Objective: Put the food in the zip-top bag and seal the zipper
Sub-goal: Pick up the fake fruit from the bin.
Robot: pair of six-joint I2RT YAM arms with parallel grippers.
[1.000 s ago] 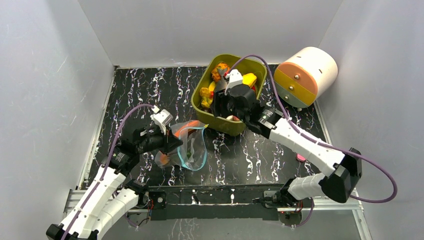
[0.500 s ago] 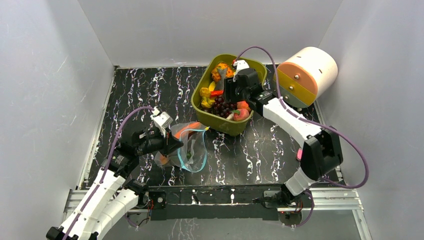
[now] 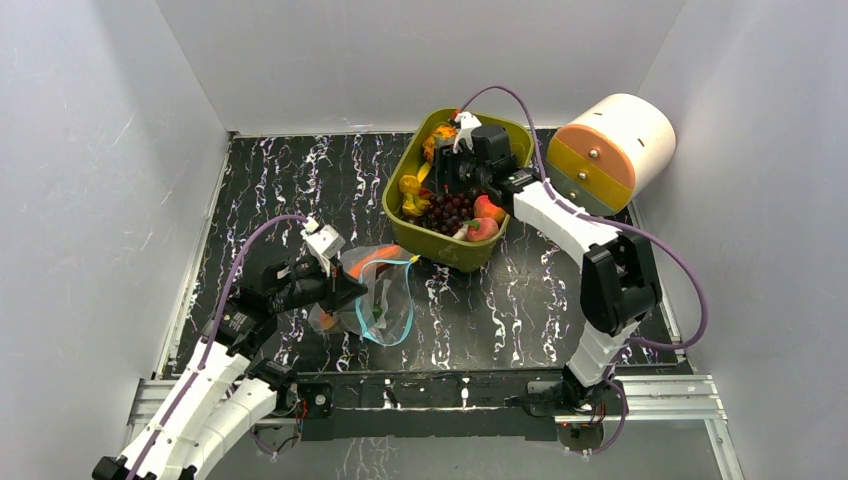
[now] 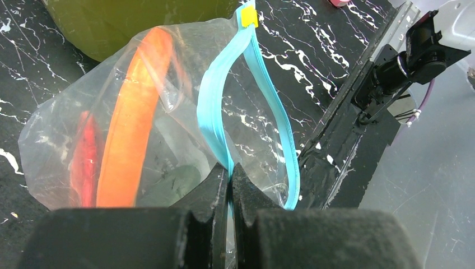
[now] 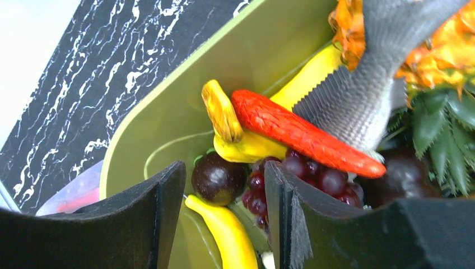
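The olive tub (image 3: 440,246) at the bench's (image 3: 520,300) far edge is filled with food (image 3: 448,210), with the right gripper (image 5: 224,175) held above it, fingers apart. Just beside it, an orange piece (image 4: 131,120) is held in the zip-top bag (image 3: 392,298), whose zipper (image 4: 214,112) is pinched by the left gripper (image 4: 230,171).

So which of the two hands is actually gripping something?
The left hand, pinched shut on the teal zipper of the zip-top bag. The right hand is open over the olive tub, holding nothing.
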